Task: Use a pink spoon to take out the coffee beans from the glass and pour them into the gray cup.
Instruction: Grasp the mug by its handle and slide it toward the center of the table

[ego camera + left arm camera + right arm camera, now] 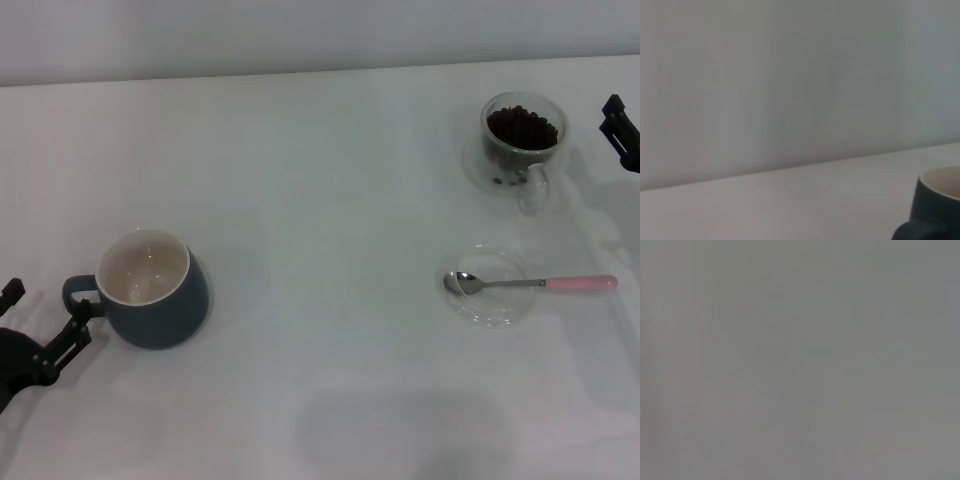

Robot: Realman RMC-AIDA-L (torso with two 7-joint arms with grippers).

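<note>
The gray cup [152, 291] stands at the near left, its cream inside bare and its loop handle toward my left gripper [47, 310]. That gripper is open, one finger close beside the handle. A corner of the gray cup [938, 205] shows in the left wrist view. At the far right stands the glass [523, 140], filled with coffee beans [520, 125]. The pink spoon [532, 283] lies in front of it, its metal bowl resting in a shallow clear dish [487, 300] and its pink end pointing right. Only part of my right gripper [619, 122] shows at the right edge, beside the glass.
The white table [330, 200] runs back to a pale wall. The right wrist view shows only a blank grey surface.
</note>
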